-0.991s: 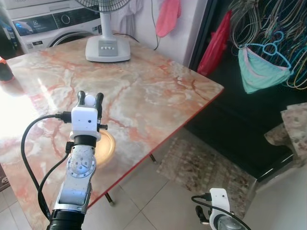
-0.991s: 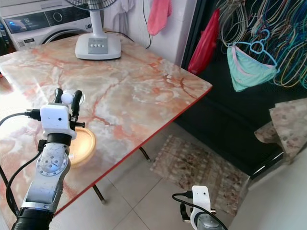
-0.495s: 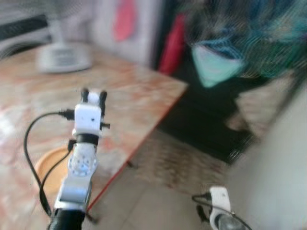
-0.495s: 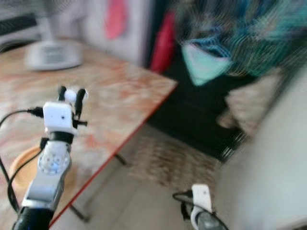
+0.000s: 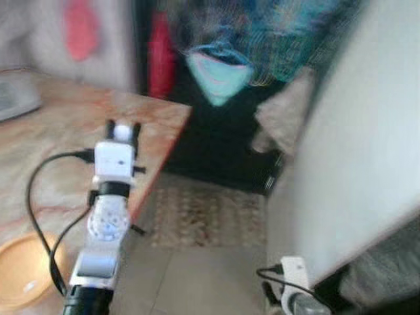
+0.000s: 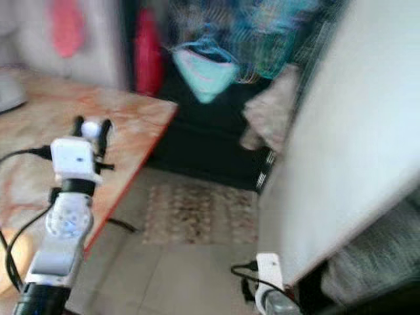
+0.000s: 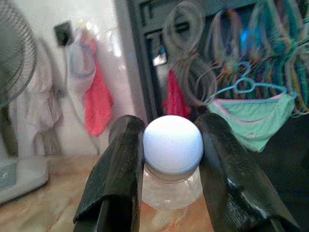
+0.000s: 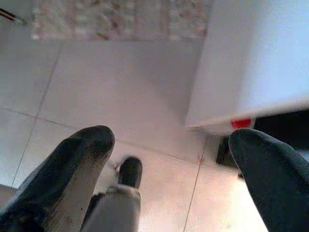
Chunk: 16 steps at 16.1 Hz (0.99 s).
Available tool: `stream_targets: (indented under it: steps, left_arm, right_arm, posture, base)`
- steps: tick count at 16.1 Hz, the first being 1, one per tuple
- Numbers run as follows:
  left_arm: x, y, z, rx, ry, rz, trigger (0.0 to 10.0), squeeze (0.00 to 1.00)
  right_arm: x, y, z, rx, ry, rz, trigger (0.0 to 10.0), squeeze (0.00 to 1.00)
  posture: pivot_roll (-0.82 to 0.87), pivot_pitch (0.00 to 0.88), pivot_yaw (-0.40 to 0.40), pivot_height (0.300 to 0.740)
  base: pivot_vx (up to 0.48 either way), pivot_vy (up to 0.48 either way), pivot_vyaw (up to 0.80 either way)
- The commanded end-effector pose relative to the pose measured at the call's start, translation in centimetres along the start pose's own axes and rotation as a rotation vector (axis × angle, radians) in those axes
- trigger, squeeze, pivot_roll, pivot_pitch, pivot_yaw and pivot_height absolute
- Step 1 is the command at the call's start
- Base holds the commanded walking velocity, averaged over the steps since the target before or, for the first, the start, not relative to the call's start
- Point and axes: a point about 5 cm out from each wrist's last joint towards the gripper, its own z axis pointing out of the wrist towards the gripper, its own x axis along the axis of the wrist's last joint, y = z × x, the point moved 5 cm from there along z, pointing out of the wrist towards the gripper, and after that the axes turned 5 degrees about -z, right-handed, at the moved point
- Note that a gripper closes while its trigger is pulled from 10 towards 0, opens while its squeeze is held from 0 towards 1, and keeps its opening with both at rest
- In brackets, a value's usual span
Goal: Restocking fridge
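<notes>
My left gripper [image 5: 123,129] is raised in front of me, shut on a clear plastic bottle with a white cap [image 7: 173,138]; the cap [image 5: 122,132] peeks out between the two black fingers [image 7: 118,179]. The bottle hangs above the edge of the marble table [image 5: 46,144]. A large white panel [image 5: 354,138], blurred, stands at the right, perhaps the fridge. My right gripper [image 8: 169,164] hangs low over the tiled floor [image 8: 111,87] with its fingers wide apart and nothing between them; the right wrist [image 5: 295,298] shows at the bottom edge.
An orange plate [image 5: 23,272] lies on the table at the lower left. A patterned mat [image 5: 203,213] covers the floor ahead. Hangers and a teal garment [image 5: 216,69] hang in a dark doorway behind. A red cloth [image 5: 157,56] and a pink one [image 5: 80,29] hang nearby.
The camera has swung to the right: table and fan slid left, and the white panel came into view at the right. The left gripper still holds the bottle. The picture is blurred.
</notes>
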Motion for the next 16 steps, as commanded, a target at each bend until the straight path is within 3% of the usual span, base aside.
stream_targets:
  steps: [1, 11, 16]
  left_arm:
    - [0.9, 1.0, 0.2, -0.034, 0.034, -0.019, 10.0, 0.0]
    - [-0.4, 1.3, -0.2, -0.056, -0.017, -0.043, 10.0, 0.0]
    - [-3.5, 0.8, -1.4, -0.029, -0.137, -0.081, 10.0, 0.0]
  right_arm:
    - [-0.1, 1.0, -0.1, -0.024, -0.004, -0.002, 10.0, 0.0]
    - [-0.1, 1.1, -0.1, -0.031, -0.002, 0.006, 10.0, 0.0]
    - [-0.1, 1.1, -0.1, -0.033, -0.003, 0.012, 10.0, 0.0]
  posture:
    - [0.13, 0.0, -0.067, 0.74]
    - [0.12, 0.0, -0.063, 0.74]
    - [0.11, 0.0, -0.056, 0.74]
  base:
    - [0.0, 0.0, -0.8]
    - [0.0, 0.0, -0.8]
    - [0.0, 0.0, -0.8]
